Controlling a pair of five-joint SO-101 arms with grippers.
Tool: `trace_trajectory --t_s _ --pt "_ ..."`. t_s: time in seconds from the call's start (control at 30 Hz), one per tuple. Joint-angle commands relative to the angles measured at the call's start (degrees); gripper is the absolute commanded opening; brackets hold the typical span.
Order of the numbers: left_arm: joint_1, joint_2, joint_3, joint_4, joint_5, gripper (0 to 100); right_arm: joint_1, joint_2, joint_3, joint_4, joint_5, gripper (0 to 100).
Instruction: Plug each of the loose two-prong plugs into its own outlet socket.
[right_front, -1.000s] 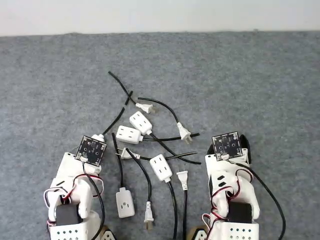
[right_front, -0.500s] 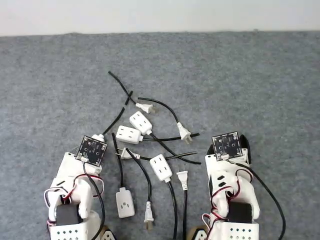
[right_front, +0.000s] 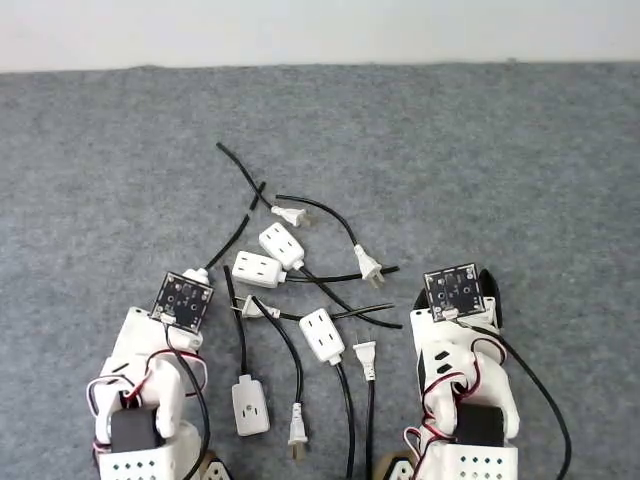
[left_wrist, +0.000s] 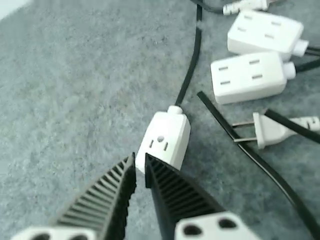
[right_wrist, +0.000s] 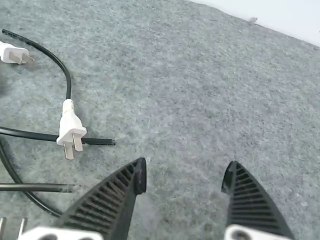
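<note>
My left gripper (left_wrist: 139, 167) is shut with nothing in it, its tips just short of a white socket (left_wrist: 165, 142) lying on the grey mat. That socket (right_front: 196, 272) peeks out ahead of the left arm. Two more sockets (left_wrist: 250, 76) (left_wrist: 265, 32) lie side by side beyond it, with a loose two-prong plug (left_wrist: 270, 131) beside them. Above bare mat, my right gripper (right_wrist: 185, 172) stands open and holds nothing. A white plug (right_wrist: 67, 131) on a black cord lies off to its side. Other plugs (right_front: 364, 358) (right_front: 296, 430) and sockets (right_front: 322, 334) (right_front: 250, 404) lie between the arms.
Black cords (right_front: 300, 280) cross one another in the middle of the mat. A further plug (right_front: 288, 214) lies at the back of the tangle. The grey mat (right_front: 520, 170) is bare to the right and far back, ending at a white wall.
</note>
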Motion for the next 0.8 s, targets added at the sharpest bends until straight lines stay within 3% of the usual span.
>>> trace_trajectory --t_s 0.0,0.2,0.43,0.6,0.77 --pt "0.7 -0.53 -3.74 -1.49 -0.35 3 0.66 -0.22 -0.44 0.22 0.7 24.5" --pt "0.62 -0.35 -4.7 2.73 -2.37 3 0.48 3.56 -1.85 -0.22 0.7 24.5" --pt "0.35 4.84 -9.27 0.79 -2.37 3 -0.57 25.98 -8.44 -7.96 0.44 24.6" --pt "0.35 29.1 -18.07 -9.49 -0.44 3 0.75 45.32 -16.26 -12.0 0.26 24.7" --pt "0.7 67.43 -36.53 -16.26 4.66 3 2.51 60.09 -24.0 -12.35 0.18 24.7"
